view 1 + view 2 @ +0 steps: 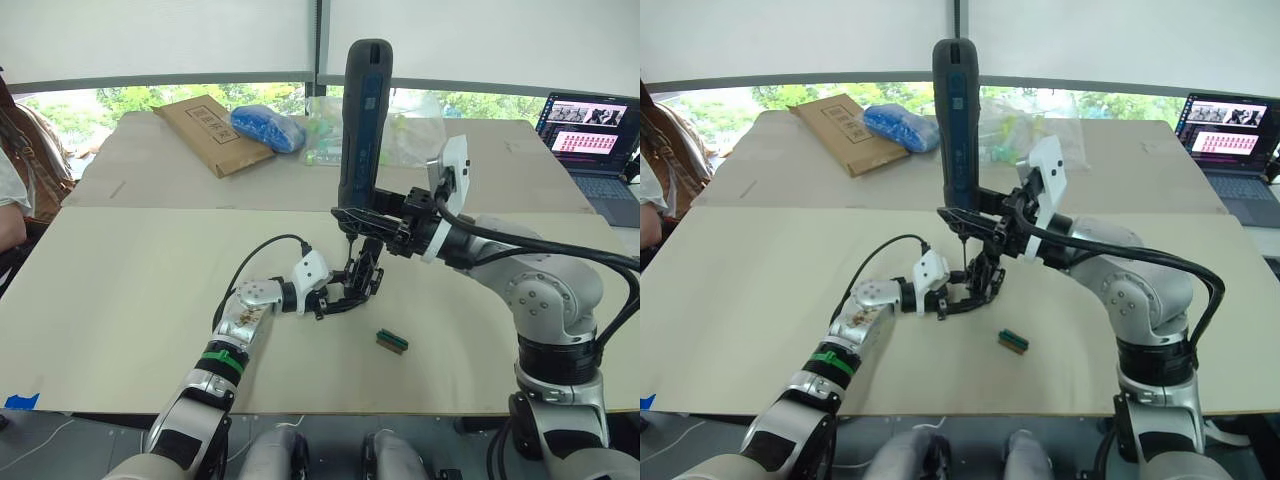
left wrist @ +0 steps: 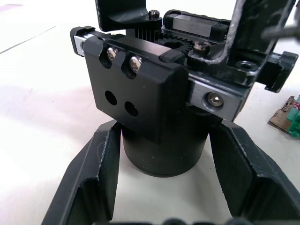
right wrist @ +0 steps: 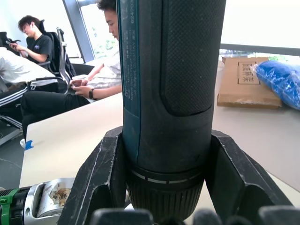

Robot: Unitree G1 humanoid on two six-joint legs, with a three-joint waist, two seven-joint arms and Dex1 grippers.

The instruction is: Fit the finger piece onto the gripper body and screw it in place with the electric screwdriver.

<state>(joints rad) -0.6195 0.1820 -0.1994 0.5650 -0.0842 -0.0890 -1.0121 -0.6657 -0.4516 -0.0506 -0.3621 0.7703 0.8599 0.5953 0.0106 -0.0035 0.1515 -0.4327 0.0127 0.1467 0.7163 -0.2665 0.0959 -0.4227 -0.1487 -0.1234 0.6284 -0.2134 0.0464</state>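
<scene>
Left pincer (image 1: 335, 298) clamped on gripper body (image 1: 360, 280), table (image 1: 130, 290) centre. Right pincer (image 1: 375, 222) clamped on electric screwdriver (image 1: 362, 120), upright at 12 o'clock above body. Risk: bit slips off screw if body twists.

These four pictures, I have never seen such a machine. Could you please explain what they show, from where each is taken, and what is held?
A humanoid robot works at a table. Two pictures come from its head camera, two from cameras on its wrists. The left end effector is shut on the round base of the gripper body, a small black assembly. The right end effector is shut on the electric screwdriver, upright, its bit pointing down at that assembly. A small green block lies nearby. Farther away lie a cardboard box, a blue bag and a laptop. People sit beyond the table.
</scene>
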